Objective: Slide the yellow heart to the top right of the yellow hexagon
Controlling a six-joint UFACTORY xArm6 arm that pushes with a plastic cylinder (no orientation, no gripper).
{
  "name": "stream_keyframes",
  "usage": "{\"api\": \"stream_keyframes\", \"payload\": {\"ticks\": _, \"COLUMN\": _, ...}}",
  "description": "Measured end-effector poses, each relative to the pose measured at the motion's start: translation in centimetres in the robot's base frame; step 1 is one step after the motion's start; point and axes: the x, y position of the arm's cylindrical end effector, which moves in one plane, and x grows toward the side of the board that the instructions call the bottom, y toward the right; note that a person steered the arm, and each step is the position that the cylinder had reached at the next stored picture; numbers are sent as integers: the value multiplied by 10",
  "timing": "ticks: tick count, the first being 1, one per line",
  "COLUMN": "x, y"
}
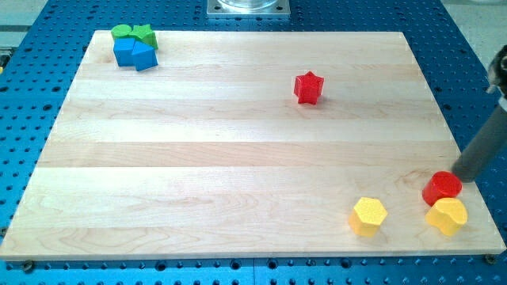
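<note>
The yellow heart [447, 216] lies near the board's bottom right corner. A red round block [441, 188] touches its upper left side. The yellow hexagon [369, 216] lies to the heart's left, a short gap away. My tip [459, 176] comes in from the view's right edge and rests just right of and above the red round block, above the yellow heart.
A red star [309, 87] lies in the upper middle right. At the top left corner a green round block [122, 32], a green star [144, 35], a blue cube [124, 52] and a blue triangular block [144, 56] sit clustered. The wooden board [238, 158] lies on a blue perforated table.
</note>
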Motion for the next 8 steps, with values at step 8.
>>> {"api": "stream_keyframes", "payload": {"ticks": 8, "x": -7, "y": -128}}
